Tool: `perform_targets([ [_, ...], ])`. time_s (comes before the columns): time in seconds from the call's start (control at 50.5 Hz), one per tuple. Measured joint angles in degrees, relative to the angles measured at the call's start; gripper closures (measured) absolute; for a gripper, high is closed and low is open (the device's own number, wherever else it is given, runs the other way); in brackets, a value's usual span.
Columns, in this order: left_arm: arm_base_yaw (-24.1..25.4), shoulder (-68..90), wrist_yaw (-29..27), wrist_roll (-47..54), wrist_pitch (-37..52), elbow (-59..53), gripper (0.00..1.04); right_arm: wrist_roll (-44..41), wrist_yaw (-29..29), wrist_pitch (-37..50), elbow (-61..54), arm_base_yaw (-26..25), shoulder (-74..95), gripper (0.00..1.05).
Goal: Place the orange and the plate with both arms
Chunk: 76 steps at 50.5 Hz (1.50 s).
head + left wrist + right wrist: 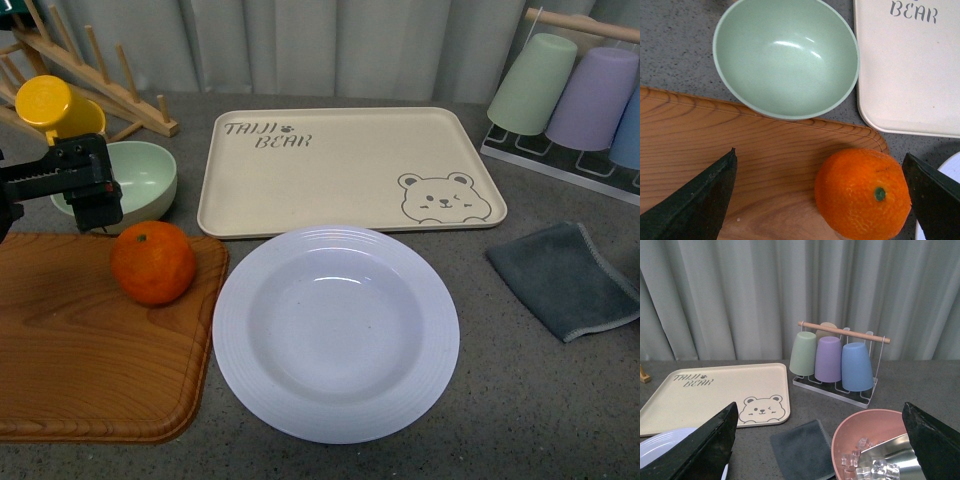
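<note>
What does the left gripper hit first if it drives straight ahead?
Probably the orange, sitting off-centre between the fingers of the open left gripper; otherwise the wooden cutting board under it. Depth unclear.

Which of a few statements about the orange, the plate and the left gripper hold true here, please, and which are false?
1. The orange rests on the wooden cutting board. True.
2. The plate holds the orange. False: the plate is empty, and the orange sits on the board beside it.
3. The left gripper is shut on the orange. False: it is open, and the orange is not gripped.
4. The pale green bowl stands beyond the board, left of the bear tray. True.
5. The grey cloth lies on the bear tray. False: it lies off the tray, to the right of the plate.
</note>
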Motion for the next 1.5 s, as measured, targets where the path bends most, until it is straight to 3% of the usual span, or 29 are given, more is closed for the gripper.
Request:
perform_targets([
  [0.455, -3.1, 5.2, 5.7, 0.2, -3.0, 2.8, 0.06, 0.0, 0.0, 0.0, 0.0, 0.0, 0.0, 0.09],
  [1.029, -3.5, 9.1, 8.0, 0.9, -4.4, 4.9, 0.06, 0.0, 0.0, 0.0, 0.0, 0.0, 0.0, 0.09],
  [1.246, -3.5, 9.4, 8.6, 0.8, -4.8, 5.0, 0.33, 0.0, 0.0, 0.0, 0.0, 0.0, 0.0, 0.09],
  [1.345, -3.5, 9.4, 8.7, 0.9, -4.8, 5.0, 0.39, 0.0, 0.0, 0.0, 0.0, 0.0, 0.0, 0.09],
  [1.503, -3.6, 6.2, 8.0, 1.2, -5.3, 4.2, 0.41, 0.0, 0.0, 0.0, 0.0, 0.0, 0.0, 0.09],
])
